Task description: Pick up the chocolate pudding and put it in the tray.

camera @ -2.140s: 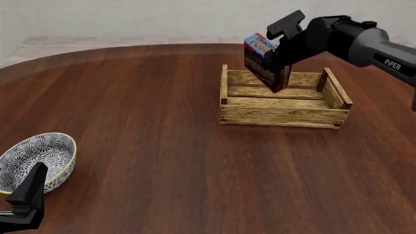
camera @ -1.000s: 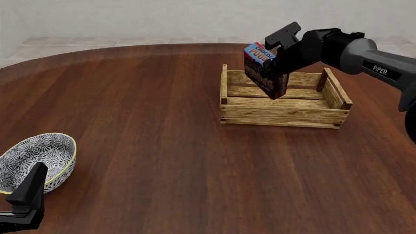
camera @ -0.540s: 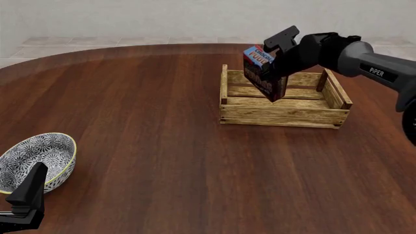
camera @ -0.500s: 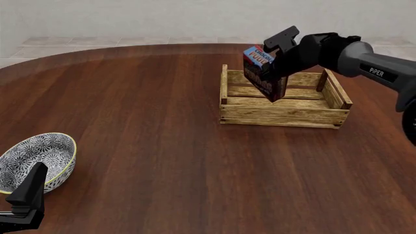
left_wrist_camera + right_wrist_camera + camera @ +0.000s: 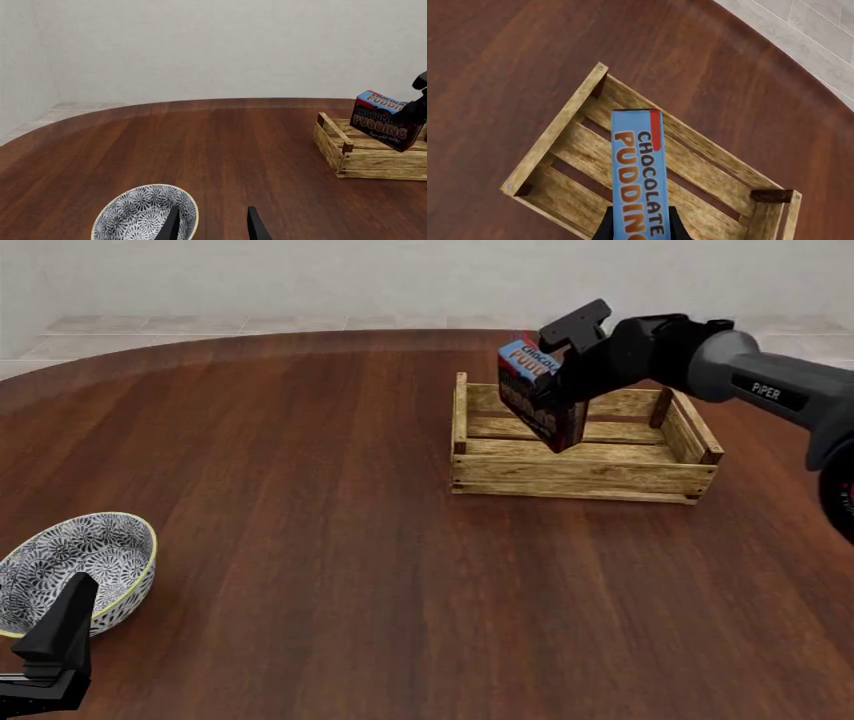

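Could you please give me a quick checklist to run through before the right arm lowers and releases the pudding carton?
1. Right gripper shut on the chocolate pudding: ok.
2. Carton over the tray, inside its walls: ok, per the right wrist view.
3. Carton level: not ok, it hangs tilted.
4. Carton resting on the tray floor: cannot tell; its lower corner dips below the rim.
5. Left gripper out of the way, near the bowl: ok.

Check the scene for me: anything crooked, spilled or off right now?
Only the chocolate pudding: it hangs tilted in the right gripper above the tray, not yet set down. Nothing is spilled or damaged.
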`<state>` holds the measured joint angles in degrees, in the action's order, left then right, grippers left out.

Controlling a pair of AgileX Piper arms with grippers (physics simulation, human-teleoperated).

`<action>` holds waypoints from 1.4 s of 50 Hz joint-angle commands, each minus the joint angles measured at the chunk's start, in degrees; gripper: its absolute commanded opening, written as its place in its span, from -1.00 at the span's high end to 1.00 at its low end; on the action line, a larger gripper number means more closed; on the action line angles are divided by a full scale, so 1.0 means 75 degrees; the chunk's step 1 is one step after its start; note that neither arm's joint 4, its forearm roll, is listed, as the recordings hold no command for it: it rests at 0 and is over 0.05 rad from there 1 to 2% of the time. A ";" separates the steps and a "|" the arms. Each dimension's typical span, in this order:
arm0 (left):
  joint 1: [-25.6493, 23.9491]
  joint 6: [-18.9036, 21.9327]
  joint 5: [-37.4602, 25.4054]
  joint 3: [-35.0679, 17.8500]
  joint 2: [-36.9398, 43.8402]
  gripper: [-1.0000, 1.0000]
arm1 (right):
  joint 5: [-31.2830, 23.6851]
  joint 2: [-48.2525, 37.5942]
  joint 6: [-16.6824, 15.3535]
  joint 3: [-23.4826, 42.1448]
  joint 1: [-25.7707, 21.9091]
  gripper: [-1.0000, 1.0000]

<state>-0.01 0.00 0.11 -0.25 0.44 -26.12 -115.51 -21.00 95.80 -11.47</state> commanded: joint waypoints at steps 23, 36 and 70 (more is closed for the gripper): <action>0.0002 -0.0001 0.0000 0.0000 -0.0001 -1.00 | -0.0005 -0.0226 0.0139 0.0243 0.0057 1.00; -0.0001 0.0000 0.0000 0.0000 0.0000 -1.00 | -0.0035 -0.0407 0.0148 0.0422 0.0059 1.00; 0.0000 0.0002 0.0000 0.0000 0.0000 -1.00 | 0.0123 -0.0484 0.0212 0.0355 -0.0008 1.00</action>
<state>0.00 0.01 0.11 -0.25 0.44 -25.44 -119.12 -20.58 98.40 -11.37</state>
